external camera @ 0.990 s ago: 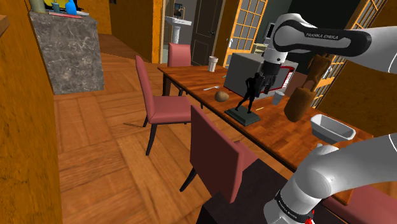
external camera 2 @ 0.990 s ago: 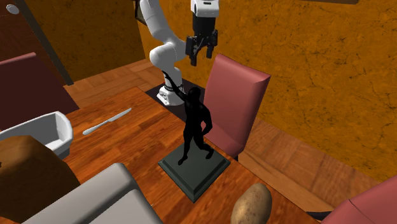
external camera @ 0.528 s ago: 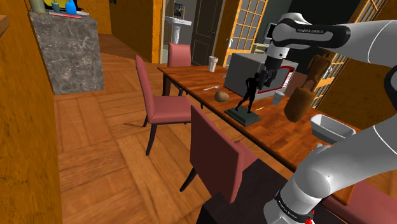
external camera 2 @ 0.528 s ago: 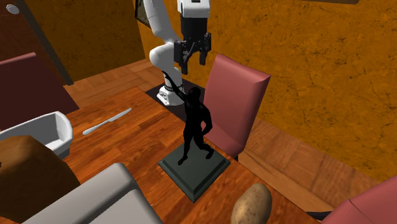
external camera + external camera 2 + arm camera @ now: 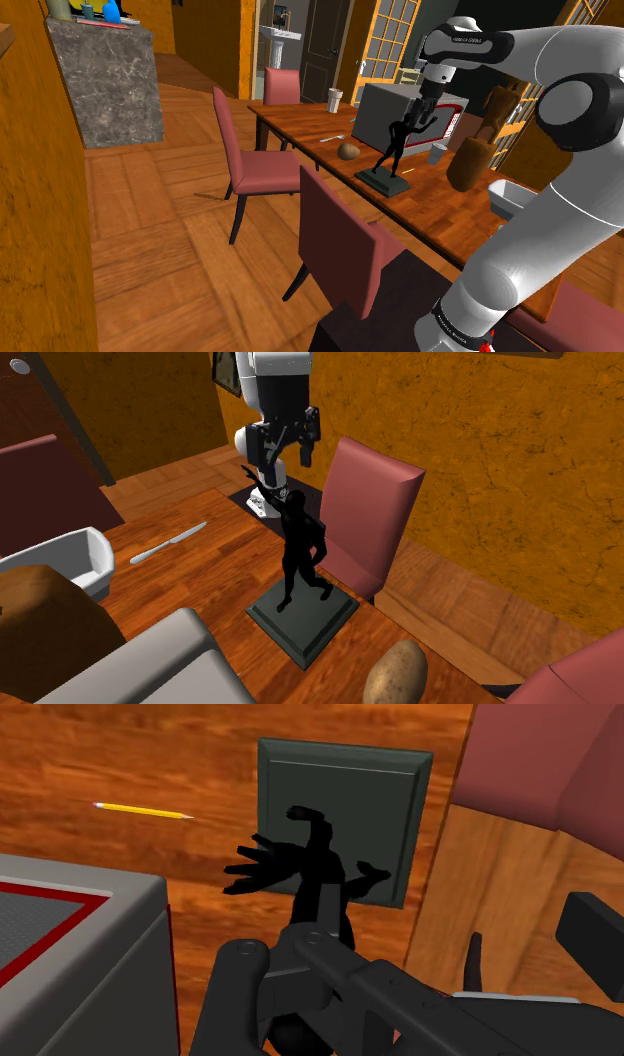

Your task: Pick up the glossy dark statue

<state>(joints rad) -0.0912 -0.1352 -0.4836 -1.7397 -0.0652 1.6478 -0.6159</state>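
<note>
The glossy black statue (image 5: 393, 148) is a standing figure with one arm raised, on a dark square base (image 5: 381, 182) on the wooden table (image 5: 300, 125). In the second exterior view the statue (image 5: 300, 547) stands upright mid-table. My gripper (image 5: 284, 442) hangs open just above its raised hand, fingers apart and touching the statue. In the shoulder view the gripper (image 5: 424, 112) is right above the figure's raised hand. The wrist view looks down on the statue (image 5: 300, 874) and its base (image 5: 350, 804).
A grey box with red trim (image 5: 385, 105) stands just behind the statue. A potato (image 5: 395, 674), a knife (image 5: 168, 542) and a white dish (image 5: 70, 557) lie around it. A pencil (image 5: 145, 810) lies near the base. A red chair (image 5: 370, 512) faces the table edge.
The gripper has come down and toward the second exterior view's left, from beside the chair top to just over the statue's raised hand. The statue has shifted very slightly.
</note>
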